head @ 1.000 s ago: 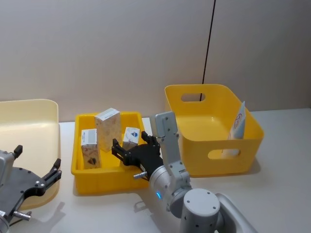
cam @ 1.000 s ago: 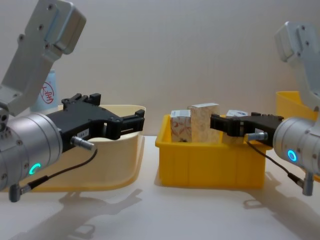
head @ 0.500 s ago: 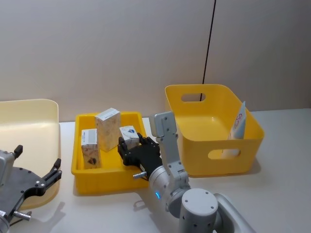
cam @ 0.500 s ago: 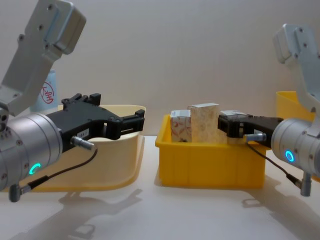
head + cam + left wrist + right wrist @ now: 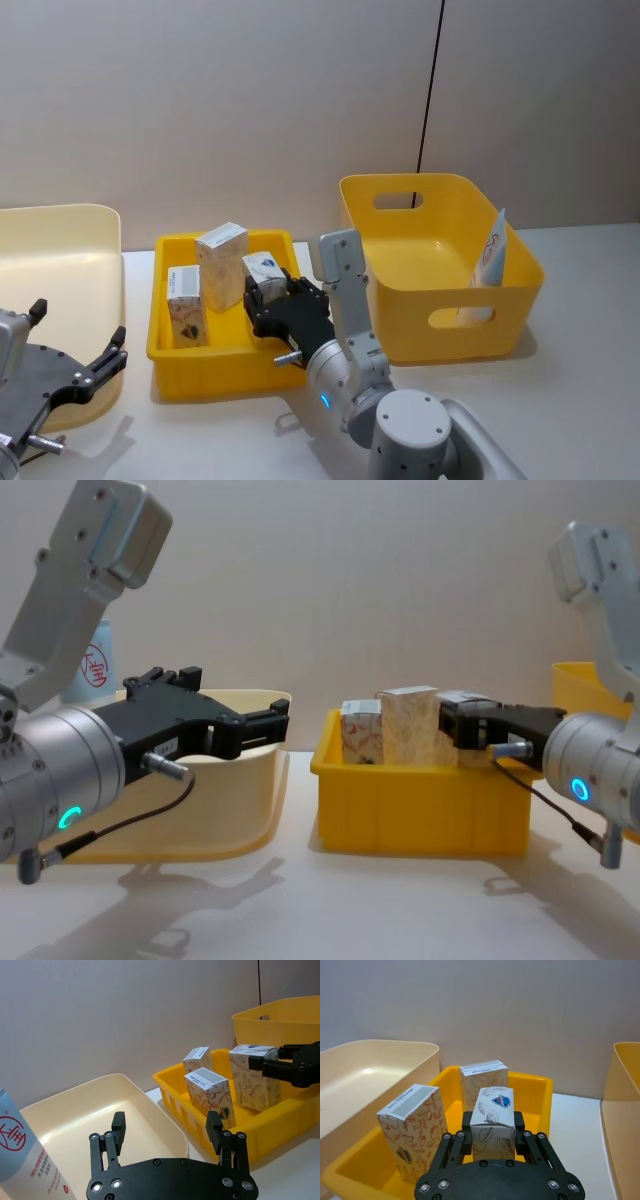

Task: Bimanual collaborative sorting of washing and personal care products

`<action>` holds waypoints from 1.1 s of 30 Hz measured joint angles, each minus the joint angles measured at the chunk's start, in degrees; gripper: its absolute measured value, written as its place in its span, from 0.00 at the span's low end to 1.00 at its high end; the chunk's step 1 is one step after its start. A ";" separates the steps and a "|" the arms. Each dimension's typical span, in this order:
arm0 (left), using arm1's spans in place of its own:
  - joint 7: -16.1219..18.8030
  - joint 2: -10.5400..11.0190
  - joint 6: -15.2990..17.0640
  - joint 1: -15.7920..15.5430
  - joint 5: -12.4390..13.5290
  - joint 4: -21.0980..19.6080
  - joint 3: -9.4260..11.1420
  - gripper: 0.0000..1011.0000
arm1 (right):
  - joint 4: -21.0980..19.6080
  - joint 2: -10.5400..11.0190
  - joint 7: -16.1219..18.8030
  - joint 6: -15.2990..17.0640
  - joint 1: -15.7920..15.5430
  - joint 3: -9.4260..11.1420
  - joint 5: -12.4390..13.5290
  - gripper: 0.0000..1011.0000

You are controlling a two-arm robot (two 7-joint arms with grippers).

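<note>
My right gripper [image 5: 270, 296] is shut on a small whitish carton with a blue logo [image 5: 263, 268], holding it upright inside the shallow yellow tray [image 5: 215, 366]. The right wrist view shows that carton [image 5: 493, 1110] clamped between the fingers [image 5: 466, 1124]. Two more patterned cartons stand in the tray: a tall one [image 5: 222, 262] and a shorter one [image 5: 184, 305]. A light-blue-and-white tube [image 5: 490, 254] leans in the deep yellow bin [image 5: 440, 292]. Another tube [image 5: 20, 1150] stands in the cream bin [image 5: 60, 250]. My left gripper [image 5: 78, 330] hovers open at that bin's near edge, empty.
The three bins sit in a row on a white table: cream on the left, shallow tray in the middle, deep yellow bin with handle cutouts on the right. A plain wall stands close behind. Bare tabletop lies in front of the bins.
My right gripper closed on the blue-logo carton and has raised it slightly within the tray. The left arm has stayed put.
</note>
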 joint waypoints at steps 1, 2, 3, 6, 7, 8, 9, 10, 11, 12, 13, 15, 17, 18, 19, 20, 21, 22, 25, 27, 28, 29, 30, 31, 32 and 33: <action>0.00 0.00 0.00 0.00 0.00 0.00 0.00 0.99 | 0.00 0.08 0.26 -0.69 -0.03 -0.01 -0.09 0.44; 0.00 0.00 0.00 0.00 0.00 0.00 0.00 0.99 | 0.00 0.08 0.26 -0.69 -0.03 -0.01 -0.09 0.44; 0.00 0.00 0.00 0.00 0.00 0.00 0.00 0.99 | 0.00 0.14 0.51 -1.63 -0.05 -0.01 -0.17 0.44; 0.00 0.00 0.00 0.00 0.00 0.00 0.00 0.99 | -0.03 0.26 0.87 -2.90 -0.07 0.01 -0.29 0.44; 0.00 0.00 0.00 0.00 0.00 0.00 0.00 0.99 | -0.08 0.33 1.14 -3.82 -0.07 0.05 -0.38 0.44; 0.00 0.00 0.00 0.00 0.00 0.00 0.00 0.99 | -0.11 0.35 1.30 -4.43 -0.07 0.06 -0.43 0.44; 0.00 0.00 0.00 0.00 0.00 0.00 0.00 0.99 | -0.15 0.38 1.44 -4.87 -0.07 0.09 -0.46 0.44; 0.00 0.00 0.00 0.00 0.00 0.00 0.00 0.99 | -0.21 0.47 1.71 -5.86 -0.07 0.18 -0.52 0.44; 0.00 0.00 0.00 0.00 0.00 0.00 0.00 0.99 | -0.32 0.53 2.01 -6.98 -0.05 0.28 -0.57 0.45; 0.00 0.00 0.00 0.00 0.00 0.00 0.00 0.99 | -0.32 0.53 2.01 -6.98 -0.05 0.28 -0.57 0.44; 0.00 0.01 0.00 0.00 0.00 0.00 0.00 0.99 | -0.43 0.59 2.26 -8.01 0.00 0.37 -0.60 0.44; 0.00 0.01 0.00 0.00 0.00 0.00 0.00 0.99 | -0.56 0.66 2.53 -8.93 0.09 0.52 -0.63 0.44; 0.00 0.00 0.00 0.00 0.00 0.00 0.00 0.99 | -0.76 0.75 2.92 -10.58 0.21 0.71 -0.67 0.44; 0.00 0.00 0.00 0.00 0.00 0.00 0.00 0.99 | -0.93 0.82 3.11 -11.54 0.33 0.87 -0.68 0.44; 0.00 0.00 0.00 0.00 0.00 0.00 0.00 0.99 | -1.04 0.86 3.21 -12.02 0.39 0.99 -0.68 0.44; 0.00 0.00 0.00 0.00 0.00 0.00 0.00 0.99 | -1.09 0.87 3.33 -12.50 0.44 1.04 -0.69 0.44; 0.00 0.00 0.00 0.00 0.00 0.00 0.00 0.99 | -1.18 0.91 3.44 -12.97 0.48 1.14 -0.70 0.44; 0.00 0.00 0.00 0.00 0.00 0.00 0.00 0.99 | -1.34 0.97 3.51 -13.44 0.56 1.30 -0.71 0.44; 0.00 0.00 0.00 0.00 0.00 0.00 0.00 0.99 | -1.99 1.17 3.77 -15.39 0.75 1.87 -0.79 0.44; 0.00 0.00 0.00 0.00 0.00 0.00 0.00 0.99 | -2.60 1.35 3.80 -16.76 0.81 2.37 -0.93 0.45; 0.00 0.00 0.00 0.00 0.00 0.00 0.00 0.99 | -3.05 1.48 3.77 -17.49 0.82 2.74 -1.07 0.44; 0.00 0.01 0.00 0.00 0.00 0.00 0.00 0.99 | -3.38 1.58 3.70 -17.80 0.81 2.99 -1.15 0.45; 0.00 0.00 0.00 0.00 0.00 0.00 0.00 0.99 | -3.65 1.65 3.54 -18.17 0.77 3.18 -1.29 0.45; 0.00 0.00 0.00 0.00 0.00 0.00 0.00 0.99 | -3.94 1.74 3.42 -18.41 0.65 3.48 -1.39 0.44; 0.00 0.00 0.00 0.00 0.00 0.00 0.00 0.99 | -4.55 1.86 3.07 -18.83 0.48 3.86 -1.63 0.44; 0.00 0.00 0.00 0.00 0.00 0.00 0.00 0.99 | -4.55 1.86 3.07 -18.83 0.48 3.86 -1.63 0.44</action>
